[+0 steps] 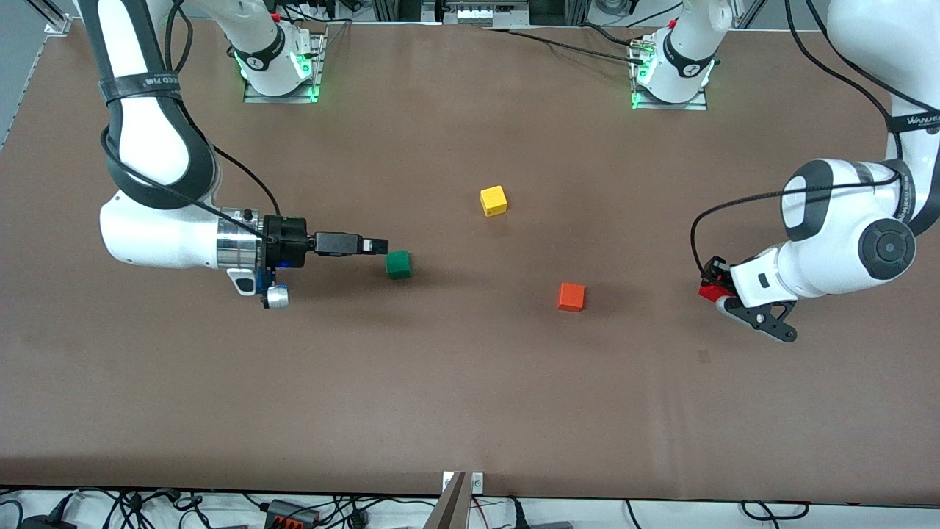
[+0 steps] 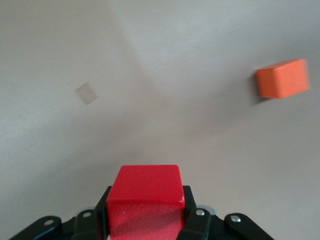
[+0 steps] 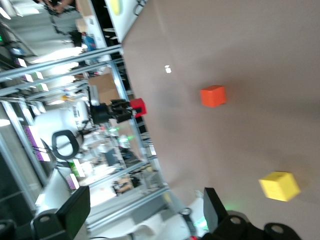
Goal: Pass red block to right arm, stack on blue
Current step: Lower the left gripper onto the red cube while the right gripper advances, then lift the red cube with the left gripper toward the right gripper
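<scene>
My left gripper [image 1: 714,291] is shut on the red block [image 1: 709,292], holding it above the table at the left arm's end. In the left wrist view the red block [image 2: 145,192] fills the space between the black fingers [image 2: 199,225]. The right wrist view shows that same red block [image 3: 138,106] far off in the left gripper. My right gripper [image 1: 376,245] lies level and points toward the left arm's end, high above the table. It is open and holds nothing, its fingers [image 3: 214,204] standing wide apart. The blue cube is out of view.
An orange cube [image 1: 570,297] lies on the brown table [image 1: 470,397] between the two grippers. It also shows in both wrist views as the orange cube [image 2: 282,79] [image 3: 213,96]. A yellow cube [image 1: 493,200] sits farther from the front camera, near the middle.
</scene>
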Tool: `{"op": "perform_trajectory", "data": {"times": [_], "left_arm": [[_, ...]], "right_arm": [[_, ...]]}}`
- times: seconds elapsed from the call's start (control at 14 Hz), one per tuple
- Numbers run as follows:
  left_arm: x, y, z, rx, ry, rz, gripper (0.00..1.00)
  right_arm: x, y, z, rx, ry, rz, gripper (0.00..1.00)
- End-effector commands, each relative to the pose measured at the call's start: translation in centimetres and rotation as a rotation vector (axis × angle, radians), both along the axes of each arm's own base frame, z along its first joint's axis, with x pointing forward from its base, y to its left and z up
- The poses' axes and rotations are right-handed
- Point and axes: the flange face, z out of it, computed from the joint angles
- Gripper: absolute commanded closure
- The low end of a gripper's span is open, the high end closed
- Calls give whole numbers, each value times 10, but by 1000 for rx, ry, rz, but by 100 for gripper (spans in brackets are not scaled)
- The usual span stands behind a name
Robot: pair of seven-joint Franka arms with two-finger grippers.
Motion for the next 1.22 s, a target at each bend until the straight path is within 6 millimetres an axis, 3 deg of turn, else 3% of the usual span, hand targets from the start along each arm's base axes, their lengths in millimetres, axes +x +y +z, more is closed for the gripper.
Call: {"op": "perform_trajectory", "data": {"times": [0.0,0.14,0.29,0.5,0.64,0.93,1.15], "left_arm": [[-4,-39,54,-75,-11,-130,94],[-12,-81,74,-127,-2,-199,95],[-16,-97,83,-213,-9,-255,95],[-23,-135,107,-425,-90,-510,95],[-26,-150,114,-645,-151,-604,95],[-25,-180,121,-1007,-319,-716,95],[-21,-189,131,-1098,-422,-722,95]], "right_arm": [[7,14,-21,113,13,-37,0],[8,23,-36,160,13,-51,0],[6,34,-40,209,33,-71,0],[2,49,-38,243,31,-67,0],[-2,52,-41,286,-32,-21,0],[-2,53,-56,346,21,-24,0],[-3,55,-57,352,37,-29,0]]}}
